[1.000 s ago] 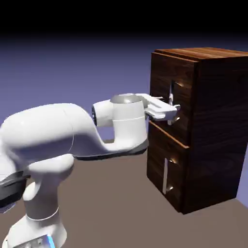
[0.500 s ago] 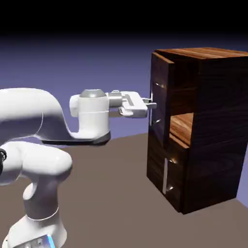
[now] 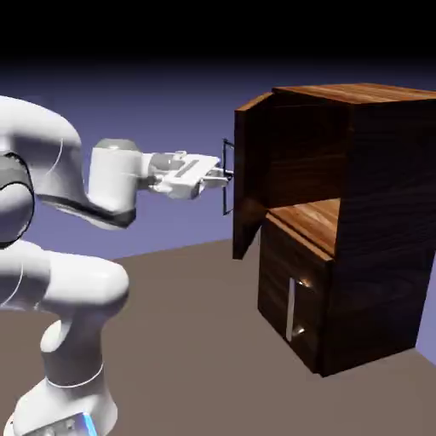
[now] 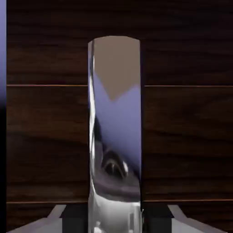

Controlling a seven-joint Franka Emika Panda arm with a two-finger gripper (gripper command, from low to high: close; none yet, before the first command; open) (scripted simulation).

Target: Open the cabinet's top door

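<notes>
Wood-grain cabinet (image 3: 358, 230) is showing a bare upper shelf; its top door (image 3: 249, 174) is standing swung wide. Gripper (image 3: 223, 177) is clamping the silver handle (image 4: 116, 136), open room leftward.

Cabinet (image 3: 375, 221) dark brown, wood grain; top face and the inner shelf (image 3: 311, 217) lighter reddish-brown with streaks. Top door (image 3: 249, 174) same dark brown grain, thin orange lines across it in the hand view. Its handle (image 4: 116, 132) silver, mirror-like, reflecting violet and tan. Lower door's handle (image 3: 293, 311) silver. Arm (image 3: 51, 255) white, grey cap at the wrist. Gripper (image 3: 223, 177) white with grey tips. Tabletop (image 3: 196, 358) dull brown. Backdrop blue-violet, black along the top.
</notes>
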